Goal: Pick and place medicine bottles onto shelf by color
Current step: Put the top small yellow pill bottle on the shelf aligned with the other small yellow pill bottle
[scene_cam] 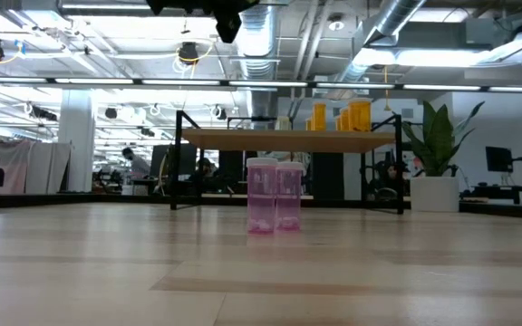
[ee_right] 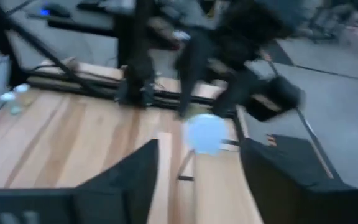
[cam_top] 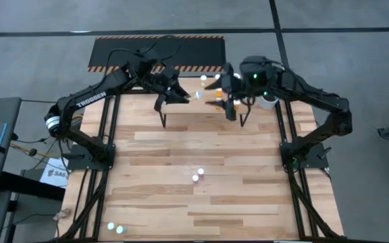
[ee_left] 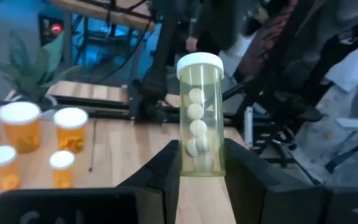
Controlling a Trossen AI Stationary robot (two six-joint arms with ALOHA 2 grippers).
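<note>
Now | left gripper (ee_left: 201, 163) above the shelf's (scene_cam: 288, 140) left part, jaws clamped on a nearly level greenish bottle (ee_left: 199, 115) with a white cap | orange bottles (ee_left: 42, 140) grouped on the shelf | right gripper (ee_right: 197, 168) over the shelf's right part, jaws spread wide, nothing between them | two pink bottles (scene_cam: 275, 196) mid-table.

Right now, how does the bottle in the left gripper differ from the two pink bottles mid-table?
The held bottle is pale greenish and clamped in the left gripper by the shelf; the pink bottles stand free on the table, touching each other. Pills show in the held one. Only the pink ones are upright.
</note>
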